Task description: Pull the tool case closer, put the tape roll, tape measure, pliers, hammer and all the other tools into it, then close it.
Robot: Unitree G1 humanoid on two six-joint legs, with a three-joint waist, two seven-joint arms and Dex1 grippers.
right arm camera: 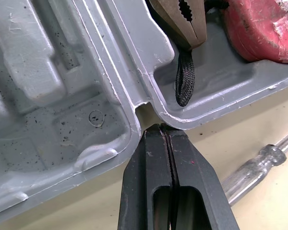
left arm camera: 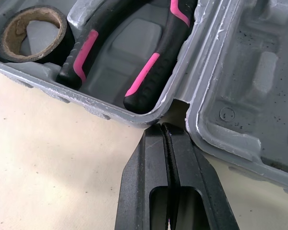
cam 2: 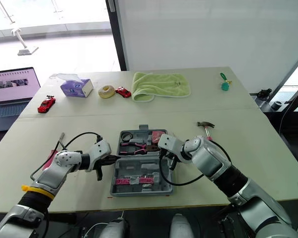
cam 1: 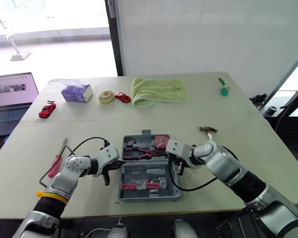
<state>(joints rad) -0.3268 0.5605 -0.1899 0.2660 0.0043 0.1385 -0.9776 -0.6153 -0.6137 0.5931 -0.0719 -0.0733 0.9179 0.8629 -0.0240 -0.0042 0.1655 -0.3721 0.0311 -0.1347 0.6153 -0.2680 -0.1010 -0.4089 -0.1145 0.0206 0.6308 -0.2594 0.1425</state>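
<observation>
Though closed and empty, left gripper (left arm camera: 163,127) near tape roll (left arm camera: 10,36), right gripper (right arm camera: 159,127) near screwdriver (right arm camera: 258,166).

In tool case (cam 1: 139,173) pliers (cam 1: 139,154) and tape roll (cam 1: 129,142), hammer (cam 1: 208,131) right of it, screwdriver (cam 1: 55,163) left

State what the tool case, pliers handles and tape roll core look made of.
The tool case looks like grey moulded plastic, matte, edges scuffed whitish. The pliers handles: black with pink inlays, probably rubbery grip. The tape roll core: brown, fibrous, likely cardboard.
</observation>
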